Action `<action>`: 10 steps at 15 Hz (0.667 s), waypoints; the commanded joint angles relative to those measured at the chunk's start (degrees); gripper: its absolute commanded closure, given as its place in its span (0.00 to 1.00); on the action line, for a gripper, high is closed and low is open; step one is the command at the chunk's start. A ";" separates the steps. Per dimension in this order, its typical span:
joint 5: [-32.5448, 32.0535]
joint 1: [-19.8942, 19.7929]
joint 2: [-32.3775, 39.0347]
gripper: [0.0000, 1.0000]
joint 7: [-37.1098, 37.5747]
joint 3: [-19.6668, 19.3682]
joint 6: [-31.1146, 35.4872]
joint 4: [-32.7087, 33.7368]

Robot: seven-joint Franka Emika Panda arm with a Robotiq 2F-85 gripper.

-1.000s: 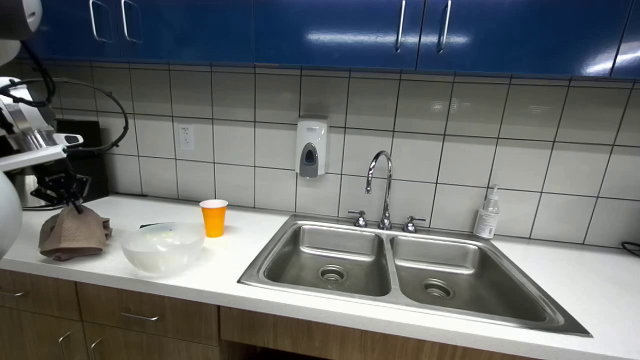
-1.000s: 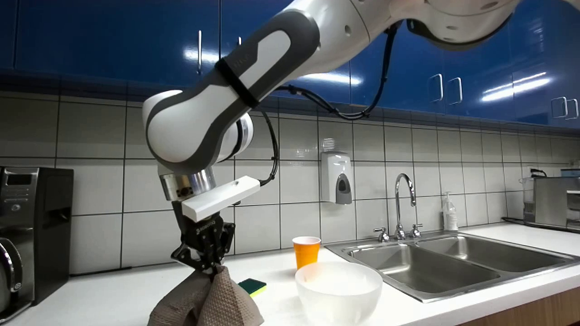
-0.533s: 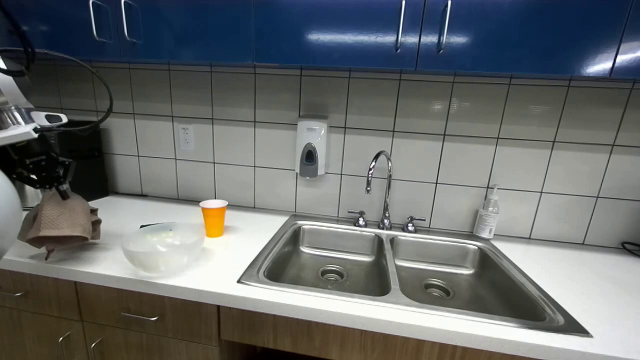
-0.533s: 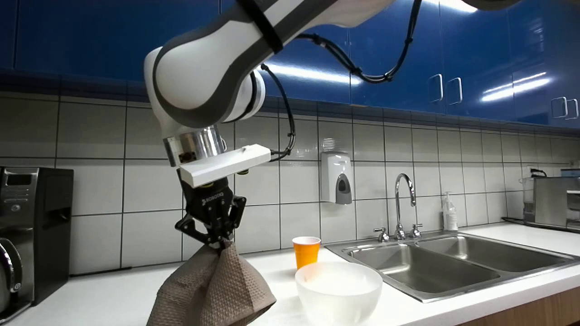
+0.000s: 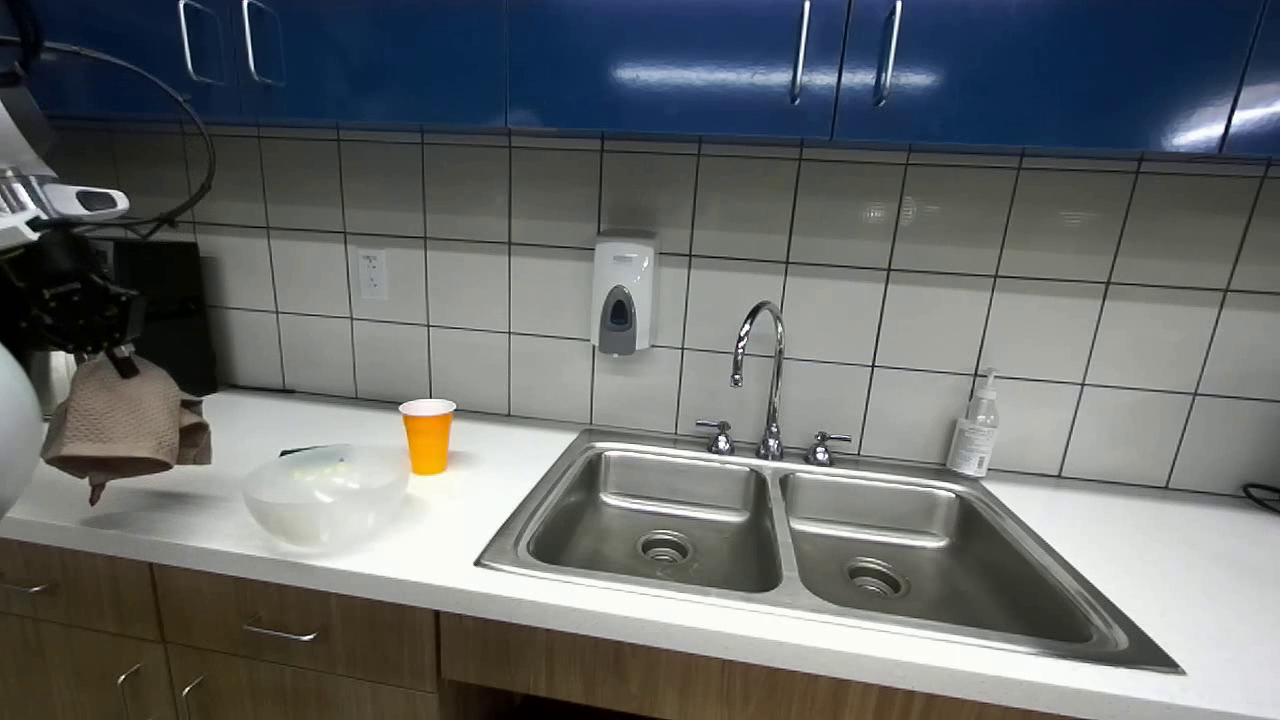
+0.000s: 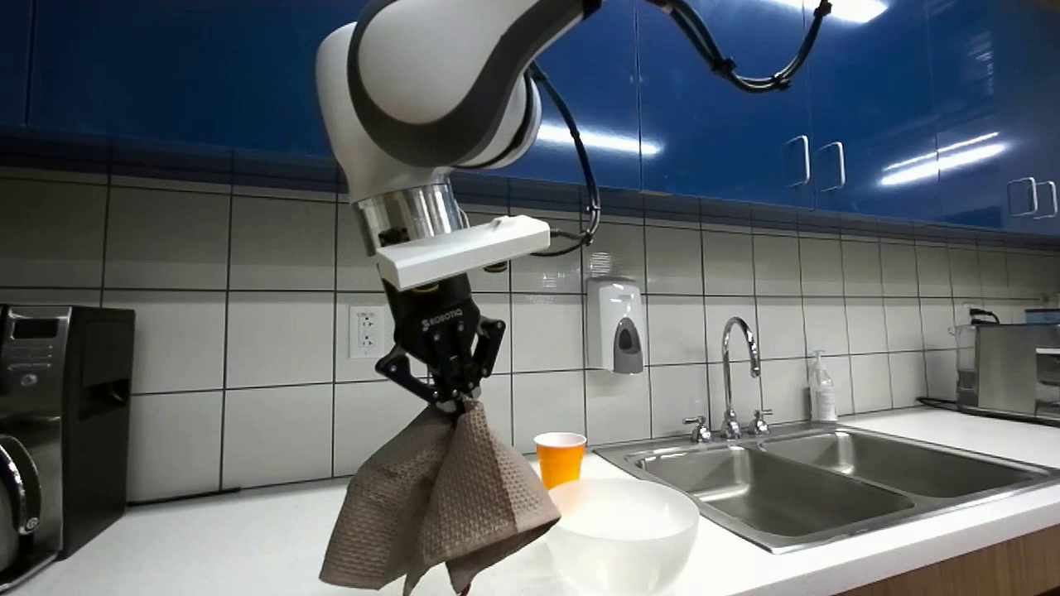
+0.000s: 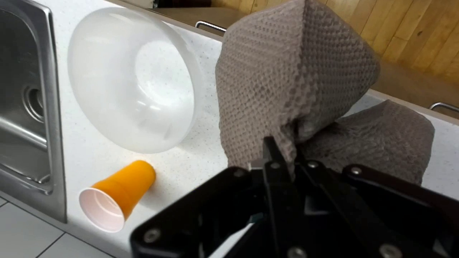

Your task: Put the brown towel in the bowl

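Observation:
The brown towel (image 6: 447, 505) hangs from my gripper (image 6: 460, 404), which is shut on its top fold. In an exterior view the towel (image 5: 125, 420) hangs above the counter, left of the bowl, with a shadow below it. The translucent white bowl (image 6: 625, 542) stands upright on the counter and looks empty; it also shows in an exterior view (image 5: 325, 505). In the wrist view the towel (image 7: 269, 71) spreads from the closed fingers (image 7: 285, 154), with the bowl (image 7: 104, 79) beside it to the left. The towel is apart from the bowl there.
An orange cup (image 5: 428, 440) stands just behind the bowl, near the tiled wall. The double sink (image 5: 785, 540) lies beyond the bowl, with a faucet (image 5: 775, 390). A black coffee machine (image 6: 70, 430) stands at the far side. Blue cabinets (image 6: 207, 74) hang above.
My gripper has risen and lifted the towel off the counter. In the last half second it has also moved closer to the bowl's side. The bowl and cup have not moved.

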 commanded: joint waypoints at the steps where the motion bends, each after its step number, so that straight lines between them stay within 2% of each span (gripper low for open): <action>1: 0.59 -4.24 -6.09 0.99 2.74 2.06 -2.06 -4.48; 10: 2.18 -15.57 -11.24 0.99 3.71 2.88 -3.87 -7.51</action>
